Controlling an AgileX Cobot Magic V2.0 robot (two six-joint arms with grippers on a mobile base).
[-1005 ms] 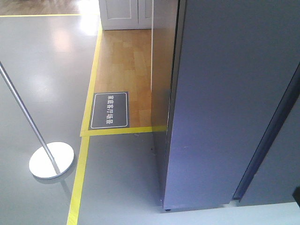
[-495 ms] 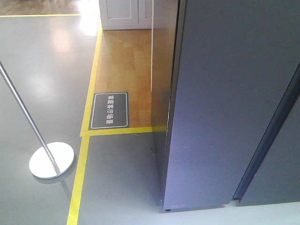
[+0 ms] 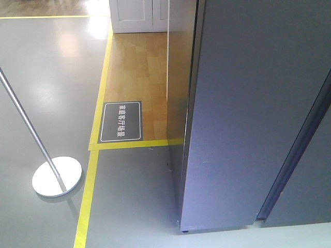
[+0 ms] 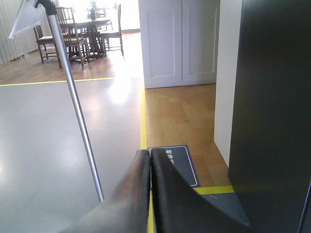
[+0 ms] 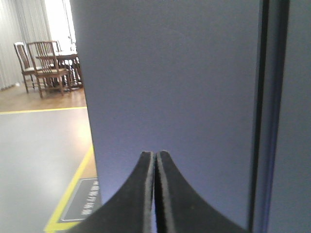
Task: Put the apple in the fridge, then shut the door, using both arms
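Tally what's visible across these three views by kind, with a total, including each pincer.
Fridge: 1
White panelled cabinet: 1
Silver pole on round base: 1
Dark floor sign: 1
Dining table: 1
Pincers, both shut and empty: 2 (left, right)
Apple: 0 in view
Total: 7

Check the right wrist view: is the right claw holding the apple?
No. The right claw is shut with its fingers pressed together and nothing between them, facing the grey fridge door.
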